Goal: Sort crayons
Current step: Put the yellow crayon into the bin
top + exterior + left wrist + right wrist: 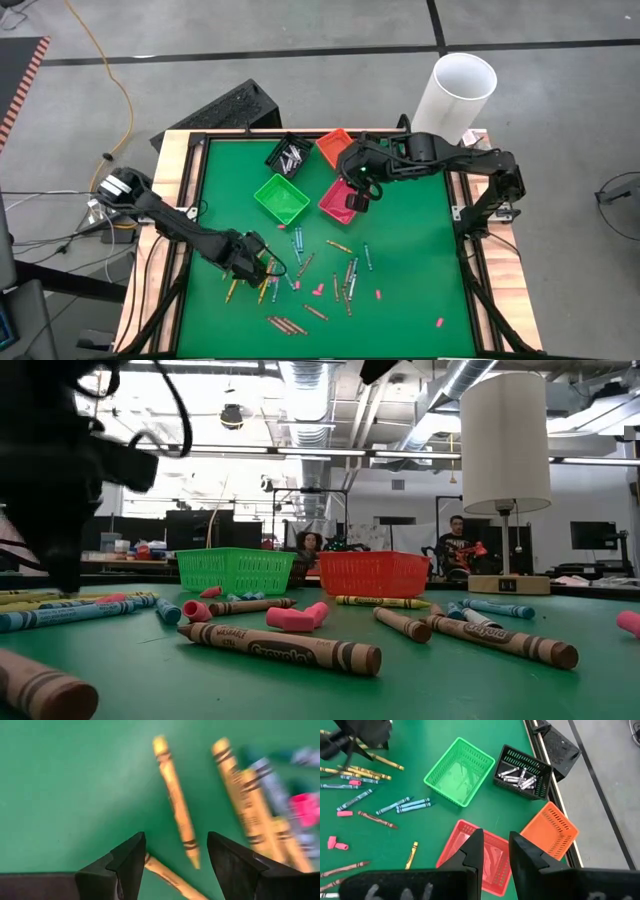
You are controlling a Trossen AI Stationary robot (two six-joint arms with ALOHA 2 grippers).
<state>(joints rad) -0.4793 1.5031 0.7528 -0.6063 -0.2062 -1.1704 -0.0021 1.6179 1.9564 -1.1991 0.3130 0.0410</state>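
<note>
The left gripper [172, 865] hangs with jaws spread over packed yellow crayons [176, 800] on the green mat [400, 310], so closing could pinch two. The right gripper [495, 852], jaws narrowly parted and empty, hovers over the red bin [495, 870].

Both arms are black, built of chunky jointed segments. The left pincer [172, 865] has matte wedge-shaped fingers [127, 862]. The right pincer [495, 852] looks alike.
</note>
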